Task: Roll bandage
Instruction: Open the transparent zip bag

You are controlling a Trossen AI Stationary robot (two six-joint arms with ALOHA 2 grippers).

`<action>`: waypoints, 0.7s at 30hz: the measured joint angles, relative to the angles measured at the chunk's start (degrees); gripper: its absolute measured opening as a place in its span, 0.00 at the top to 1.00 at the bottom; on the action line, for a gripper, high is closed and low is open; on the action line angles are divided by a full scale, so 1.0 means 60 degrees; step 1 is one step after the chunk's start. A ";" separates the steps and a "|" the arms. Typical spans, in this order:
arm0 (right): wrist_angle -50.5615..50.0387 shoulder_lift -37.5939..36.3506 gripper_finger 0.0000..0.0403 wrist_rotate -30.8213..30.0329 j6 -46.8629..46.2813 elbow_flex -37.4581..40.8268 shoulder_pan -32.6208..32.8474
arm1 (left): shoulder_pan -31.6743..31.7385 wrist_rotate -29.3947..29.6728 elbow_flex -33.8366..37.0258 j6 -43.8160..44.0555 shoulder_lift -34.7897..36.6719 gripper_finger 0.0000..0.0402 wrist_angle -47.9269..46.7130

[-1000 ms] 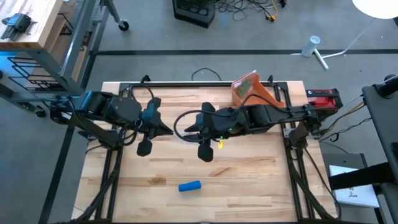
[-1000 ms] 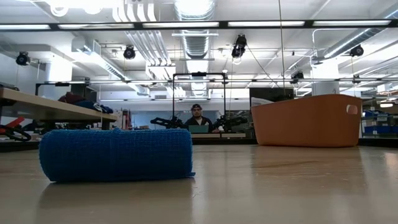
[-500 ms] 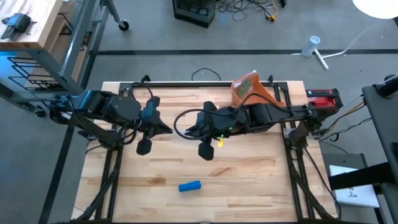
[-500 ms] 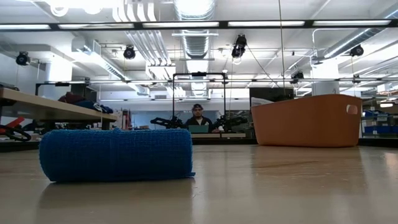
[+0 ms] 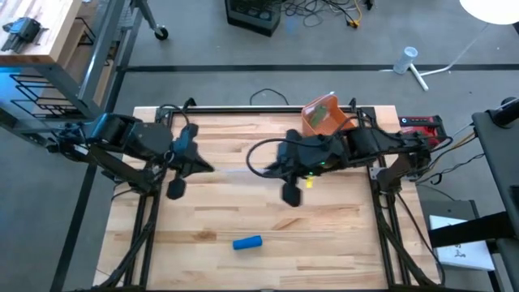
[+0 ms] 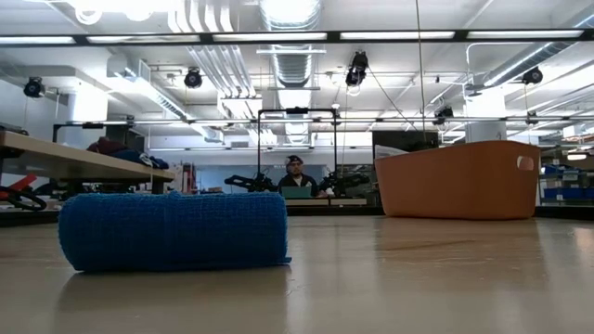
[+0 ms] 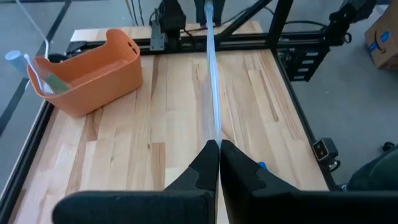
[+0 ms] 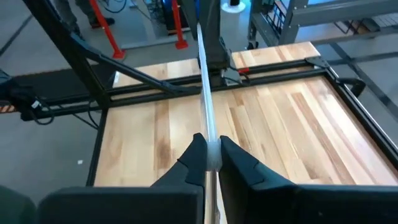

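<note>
A pale bandage strip point(image 5: 239, 168) hangs taut above the tabletop's middle, its long axis running left to right between the arms. The left gripper point(image 7: 218, 148) is pinched tight on one end, the right gripper point(image 8: 210, 149) clamped on the other, so each tip meets it end-on. A blue roll point(image 5: 248, 242) lies near the front edge, axis also left-right, nearer neither arm clearly

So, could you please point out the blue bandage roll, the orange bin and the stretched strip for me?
blue bandage roll point(image 6: 173, 230), low view, middle of its side.
orange bin point(image 7: 93, 74), left wrist view, its outer wall.
stretched strip point(image 8: 206, 81), right wrist view, mid-length of the pale band.
</note>
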State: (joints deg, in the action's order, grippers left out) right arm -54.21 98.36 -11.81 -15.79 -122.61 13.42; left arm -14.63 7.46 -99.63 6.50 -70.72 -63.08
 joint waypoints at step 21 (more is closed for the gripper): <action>-0.0725 -0.0144 0.94 -0.0046 0.0276 0.0001 0.0097 | 0.0000 -0.0011 0.0004 -0.1184 -0.0590 0.92 0.2555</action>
State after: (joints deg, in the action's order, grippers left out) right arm -58.55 97.50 -12.08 -14.13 -122.60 14.00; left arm -14.63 7.40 -99.61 -0.60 -74.26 -47.75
